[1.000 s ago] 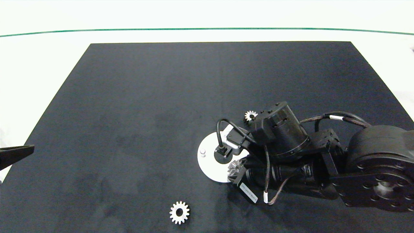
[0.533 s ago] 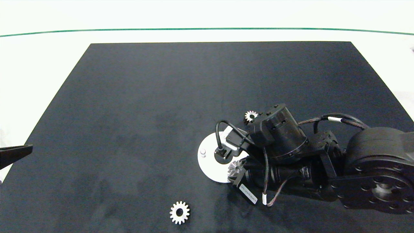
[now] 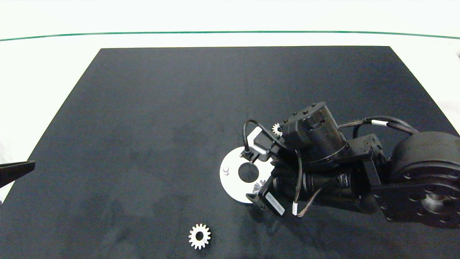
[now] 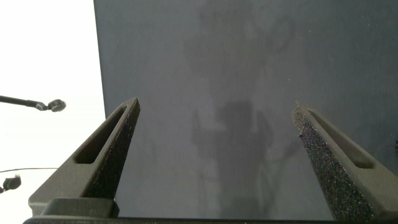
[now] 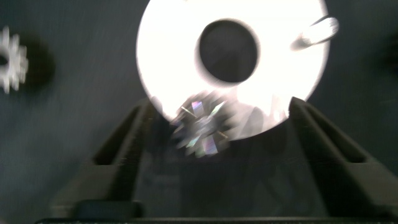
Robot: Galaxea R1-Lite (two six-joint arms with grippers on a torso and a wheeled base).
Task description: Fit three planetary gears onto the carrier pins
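Observation:
The white round plate (image 3: 231, 180) lies on the black mat, with one carrier pin (image 3: 225, 169) standing bare on its left side. One planetary gear (image 5: 199, 124) rests at the plate's (image 5: 168, 56) near-right edge, between the fingers of my right gripper (image 5: 222, 107), which is open and not touching it. Whether that gear sits on a pin cannot be told. A second gear (image 3: 276, 128) peeks out behind the right wrist. A third gear (image 3: 199, 236) lies flat near the mat's front edge. My left gripper (image 4: 214, 112) hangs open over the mat's left edge.
The black mat (image 3: 161, 108) covers most of the white table, and the right arm (image 3: 413, 172) lies over its right front part. My left gripper (image 3: 18, 170) is parked at the left edge.
The right wrist has swung toward the far side, uncovering the plate's centre hole. The gear on the plate stays where it was. The left arm has barely moved.

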